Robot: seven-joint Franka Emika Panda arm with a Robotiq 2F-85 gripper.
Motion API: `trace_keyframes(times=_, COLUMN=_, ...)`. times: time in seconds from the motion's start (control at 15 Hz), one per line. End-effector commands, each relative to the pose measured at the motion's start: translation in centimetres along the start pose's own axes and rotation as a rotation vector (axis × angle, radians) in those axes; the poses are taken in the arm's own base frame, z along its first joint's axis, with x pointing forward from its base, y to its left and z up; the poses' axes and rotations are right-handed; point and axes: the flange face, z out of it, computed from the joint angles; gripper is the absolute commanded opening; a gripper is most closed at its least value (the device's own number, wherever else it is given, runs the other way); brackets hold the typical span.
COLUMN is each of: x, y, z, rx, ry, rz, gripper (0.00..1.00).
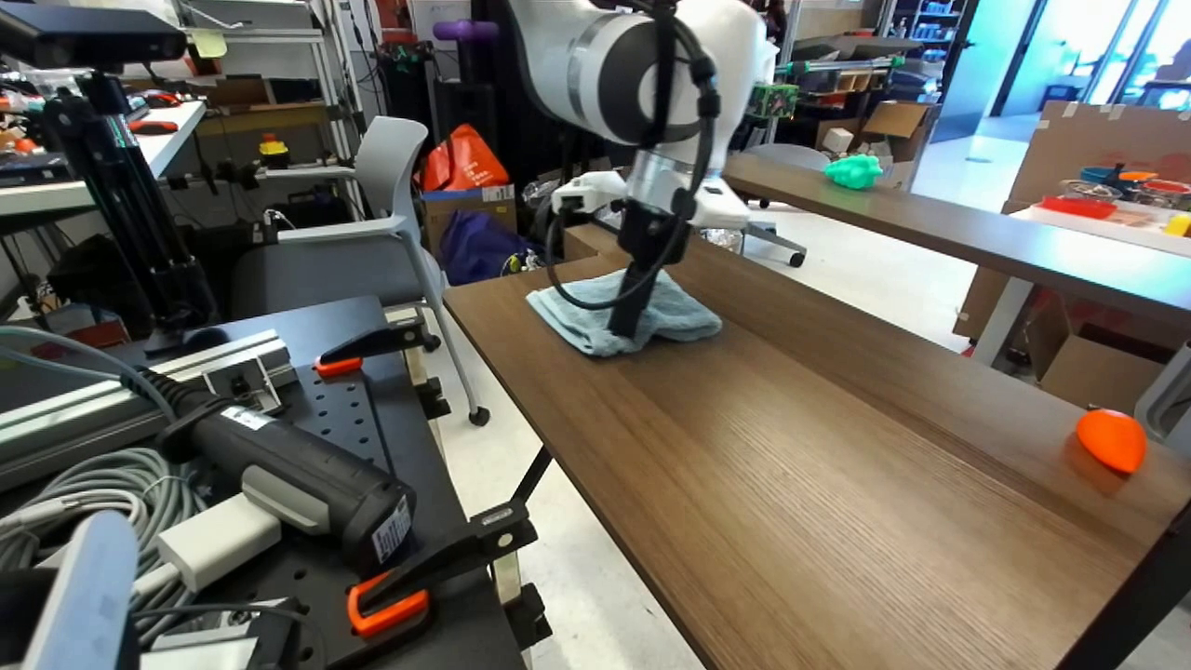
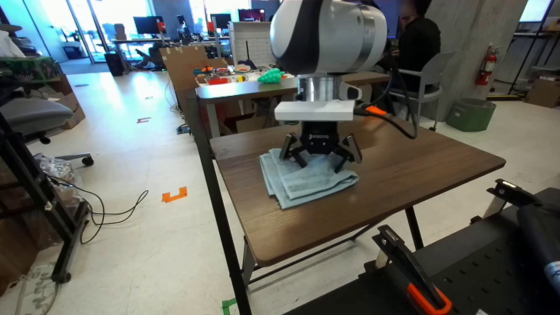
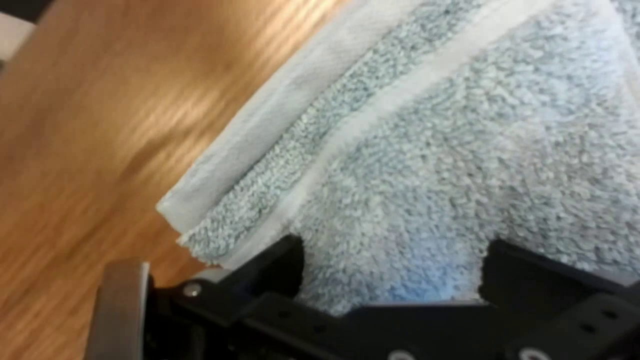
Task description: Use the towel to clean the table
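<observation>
Your black two-finger gripper [image 2: 320, 167] stands wide over the work, its fingers [image 3: 285, 262] spread and pointing down; terry pile shows between them, not visibly pinched. The folded, light blue-grey terry-cloth towel [image 2: 308, 183] lies directly beneath, near one end of the long, dark brown wood-grain table [image 1: 791, 465]. The fingertips appear to meet the towel. This placement probably serves to gather a fold on closing, or to press the layered pad along the surface; the folds should give you thickness to grip. Treat the smooth, rounded orange object [image 1: 1112, 440], well apart from the towel, as a likely obstacle when wiping.

Containers: the green bin [image 2: 472, 116] hides its contents. The brown cardboard box [image 1: 475, 209] carries a bright orange bag [image 1: 462, 160]; whether inside or on top, you cannot tell.
</observation>
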Motion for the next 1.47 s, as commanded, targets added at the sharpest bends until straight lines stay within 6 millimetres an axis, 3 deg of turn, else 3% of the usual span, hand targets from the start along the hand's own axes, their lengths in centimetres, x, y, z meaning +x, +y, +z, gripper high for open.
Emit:
trace_keyframes(times=0.0, x=-8.8, y=-2.5, z=1.8, rx=-0.047, ry=-0.035, rz=-0.007, gripper=1.0)
trace_keyframes(times=0.13, x=-11.1, y=-5.8, z=1.3, rx=-0.015, ry=-0.053, rz=0.06, gripper=1.0)
trace_keyframes(times=0.27, x=-11.9, y=-8.6, z=0.3, rx=0.012, ry=-0.065, rz=0.167, gripper=1.0)
trace_keyframes(times=0.4, x=-11.1, y=-10.1, z=-0.9, rx=0.039, ry=-0.051, rz=0.278, gripper=1.0)
trace_keyframes(times=0.6, x=-7.4, y=-10.4, z=-2.0, rx=0.071, ry=-0.015, rz=0.425, gripper=1.0)
trace_keyframes(times=0.87, x=0.0, y=-7.4, z=-1.7, rx=0.062, ry=-0.034, rz=0.596, gripper=1.0)
trace_keyframes(times=1.13, x=7.8, y=-2.4, z=-1.7, rx=0.12, ry=0.019, rz=0.727, gripper=1.0)
trace_keyframes(times=1.2, x=10.6, y=-0.6, z=-2.2, rx=0.139, ry=0.028, rz=0.754, gripper=1.0)
trace_keyframes(times=1.4, x=14.5, y=2.3, z=-2.5, rx=0.159, ry=0.023, rz=0.822, gripper=1.0)
